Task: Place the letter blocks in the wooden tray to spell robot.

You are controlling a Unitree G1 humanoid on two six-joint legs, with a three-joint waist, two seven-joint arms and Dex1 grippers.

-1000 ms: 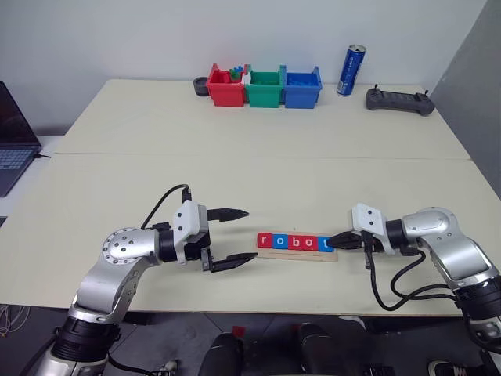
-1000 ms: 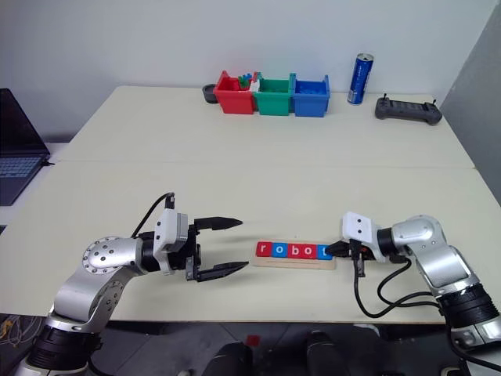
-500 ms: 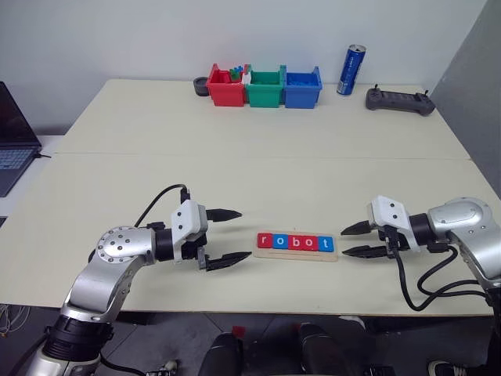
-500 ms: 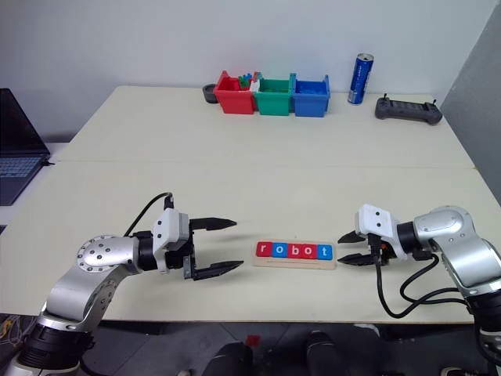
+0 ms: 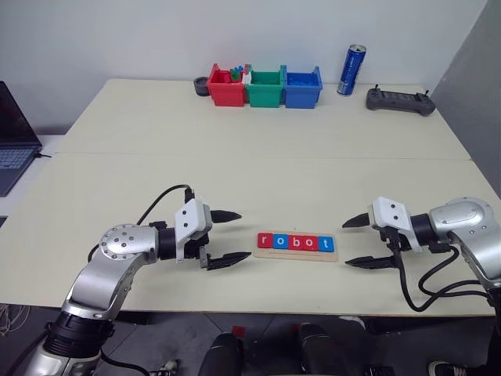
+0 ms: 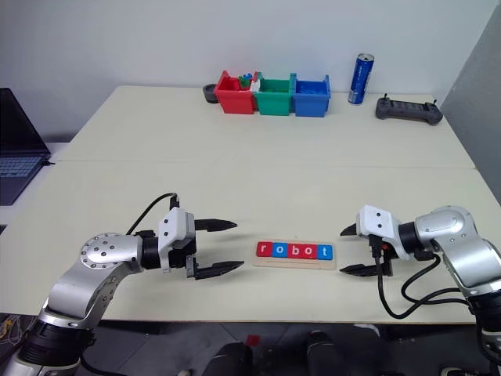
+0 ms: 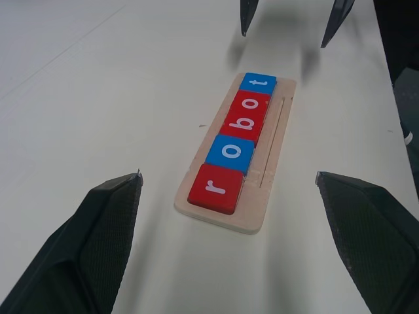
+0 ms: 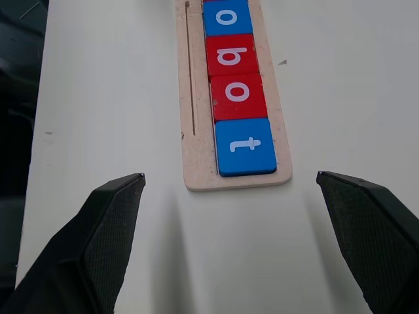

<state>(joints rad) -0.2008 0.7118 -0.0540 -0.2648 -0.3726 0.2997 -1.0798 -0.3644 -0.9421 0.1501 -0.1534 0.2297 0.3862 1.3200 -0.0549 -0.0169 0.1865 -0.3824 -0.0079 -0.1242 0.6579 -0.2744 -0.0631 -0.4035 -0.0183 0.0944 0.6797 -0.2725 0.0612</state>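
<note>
The wooden tray [image 5: 299, 254] lies near the table's front edge with the letter blocks [image 5: 297, 243] in a row inside it, red and blue tiles reading r, o, b, o, t. From the left wrist view the row [image 7: 236, 140] runs away from the red r; the right wrist view has the blue t [image 8: 244, 145] nearest. My left gripper [image 5: 233, 236] is open just left of the tray, holding nothing. To the tray's right my right gripper [image 5: 356, 242] is open wide and apart from it, also holding nothing.
At the table's back stand a red bin [image 5: 225, 86], a green bin [image 5: 264, 88] and a blue bin [image 5: 302, 87], with a blue can [image 5: 351, 70] and a black controller [image 5: 399, 101] to their right. A laptop [image 5: 12, 137] sits off the left edge.
My right gripper left the blue t block at the tray's right end, drew back to the right and opened wide. The left gripper stayed open in place.
</note>
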